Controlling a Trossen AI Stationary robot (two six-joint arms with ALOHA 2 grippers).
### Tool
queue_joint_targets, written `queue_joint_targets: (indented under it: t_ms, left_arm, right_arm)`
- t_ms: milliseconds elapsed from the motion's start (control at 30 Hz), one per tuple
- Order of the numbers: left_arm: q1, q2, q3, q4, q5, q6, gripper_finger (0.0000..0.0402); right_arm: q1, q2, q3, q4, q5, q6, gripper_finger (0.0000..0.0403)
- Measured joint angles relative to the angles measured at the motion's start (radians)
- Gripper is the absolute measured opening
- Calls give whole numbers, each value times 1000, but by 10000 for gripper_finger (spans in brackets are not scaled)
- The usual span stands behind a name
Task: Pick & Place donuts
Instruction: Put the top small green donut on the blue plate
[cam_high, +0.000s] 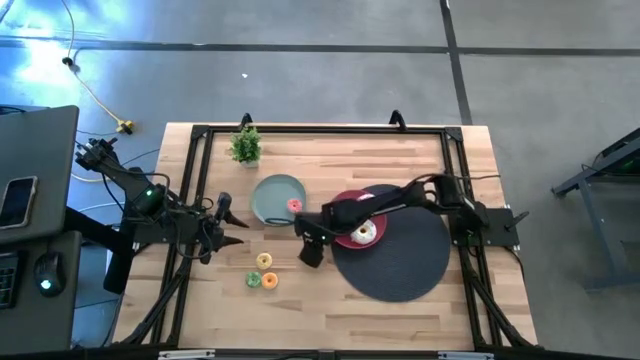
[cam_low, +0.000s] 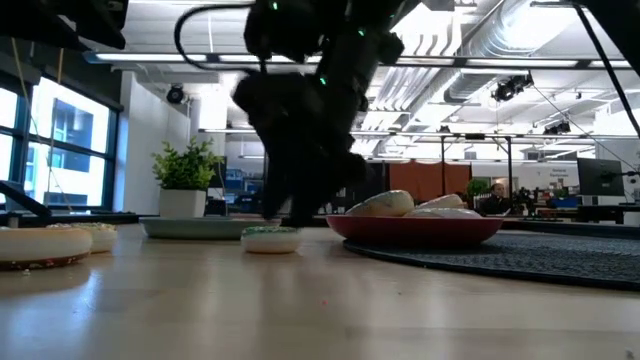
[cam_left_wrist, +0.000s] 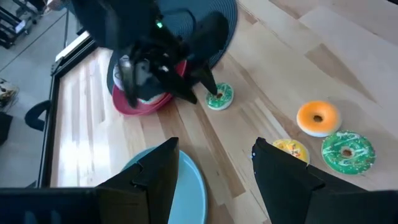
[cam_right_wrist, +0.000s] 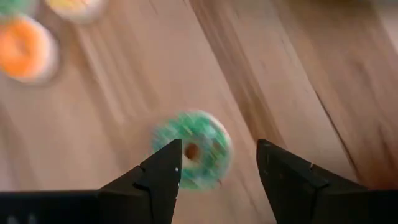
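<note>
My right gripper (cam_right_wrist: 219, 149) is open and points down over a tiny green-iced donut (cam_right_wrist: 193, 149) that lies flat on the wood left of the red plate (cam_high: 345, 237). In the left wrist view its fingers (cam_left_wrist: 199, 87) stand just beside that donut (cam_left_wrist: 219, 96). The donut is hidden under the gripper (cam_high: 308, 252) in the high view. A white donut (cam_high: 365, 232) lies on the red plate and a pink one (cam_high: 294, 206) on the grey-green plate (cam_high: 272, 195). Yellow (cam_high: 263, 260), green (cam_high: 253, 280) and orange (cam_high: 270, 281) donuts lie together on the table. My left gripper (cam_high: 232, 228) waits open at the left.
The red plate sits on the left edge of a round dark mat (cam_high: 400, 255). A small potted plant (cam_high: 246, 145) stands near the far edge. A black frame (cam_high: 195, 170) runs around the table. Bare wood lies along the near edge.
</note>
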Motion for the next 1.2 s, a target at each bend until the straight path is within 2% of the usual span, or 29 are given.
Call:
queue_joint_targets:
  t_ms: [133,300,400,500,600,667,767,867,933,1100,1200]
  left_arm:
    - [0,0,0,0,0,0,192]
    - [0,0,0,-8,-5,0,192]
    - [0,0,0,-16,-11,0,192]
    - [0,0,0,-26,-12,0,192]
    - [0,0,0,-28,-13,0,192]
    - [0,0,0,-26,-13,-1,192]
    - [0,0,0,-24,-15,-5,192]
    - [0,0,0,-24,-20,-4,192]
    - [0,0,0,-24,-34,-4,192]
    - [0,0,0,-22,-68,-4,192]
    - [0,0,0,-22,-77,-18,192]
  right_arm:
    - [7,2,-50,93,11,-35,197]
    - [23,0,-74,104,59,-60,183]
    - [21,0,-76,105,50,-87,145]
    - [19,0,-78,118,29,-120,90]
    - [14,1,-74,143,-35,-118,29]
    - [2,-1,-53,141,-78,-80,11]
    - [-14,-37,-2,117,-60,-26,18]
    - [-55,-86,80,65,53,-41,14]
    - [-106,-88,135,22,82,-76,7]
    - [-260,-18,189,9,18,-94,15]
    - [-313,27,223,11,-42,-114,11]
